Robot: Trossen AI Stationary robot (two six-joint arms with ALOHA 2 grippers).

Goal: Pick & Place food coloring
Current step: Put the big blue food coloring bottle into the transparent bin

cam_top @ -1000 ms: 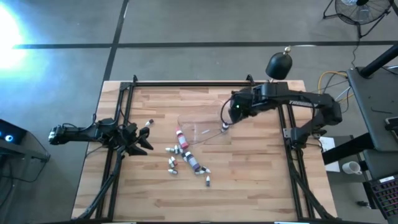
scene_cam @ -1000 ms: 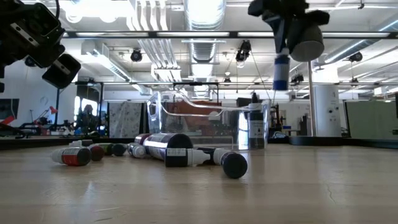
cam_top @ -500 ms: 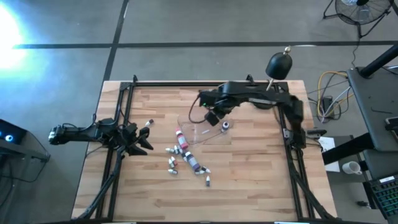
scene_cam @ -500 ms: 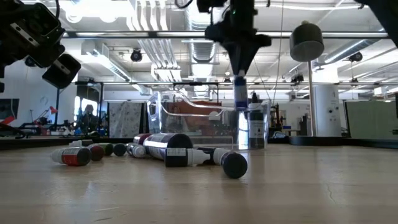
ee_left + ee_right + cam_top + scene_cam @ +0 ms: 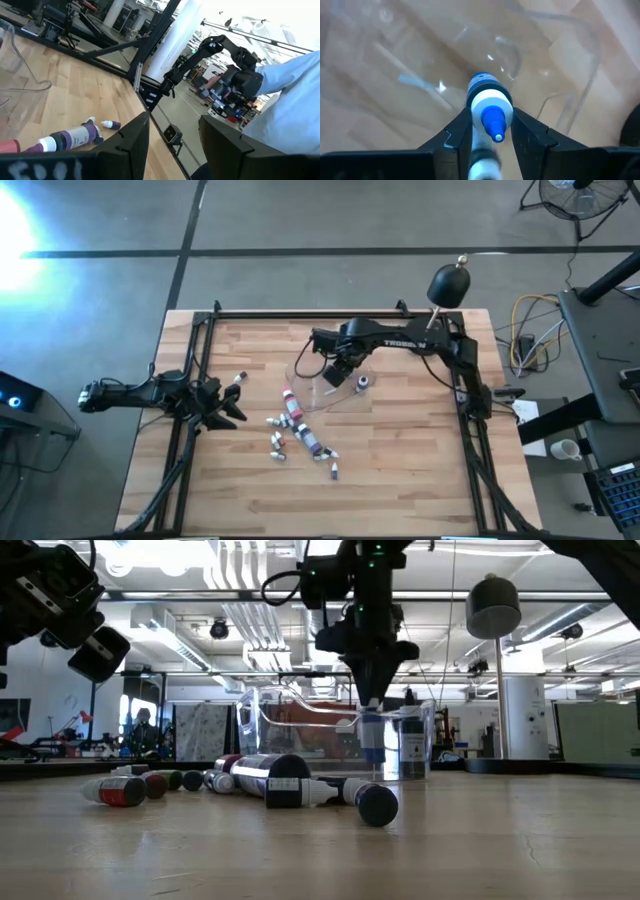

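Note:
Several tiny food coloring bottles point(image 5: 292, 423) lie on their sides on the wooden table point(image 5: 400, 470); the low view shows them as a row point(image 5: 270, 783). One dark bottle point(image 5: 410, 745) stands upright in the clear tray point(image 5: 318, 392). My right gripper point(image 5: 336, 370) is over the tray, shut on a blue bottle point(image 5: 372, 740). My left gripper point(image 5: 226, 406) waits open near the table's left side, above the table point(image 5: 75, 610), with a purple bottle point(image 5: 70, 137) beyond its fingers. My right gripper pinches the blue bottle between its two fingers point(image 5: 457, 132) at its upper end, by the white collar point(image 5: 491, 104) below the blue tip. The fingers come from above, pointing down. The bottle hangs upright below them, inside the tray's walls point(image 5: 372, 755).
A black domed lamp point(image 5: 448, 284) stands at the far right corner and shows in the low view point(image 5: 493, 606). Black frame rails point(image 5: 300, 315) run along the far, left and right sides. Bare wood lies toward the near edge point(image 5: 400, 490).
My right gripper has carried the blue bottle from the tray's right side toward the table's left and down. The bottle, held high above the tray a second ago, now hangs low inside it. The gripper has stayed shut on it.

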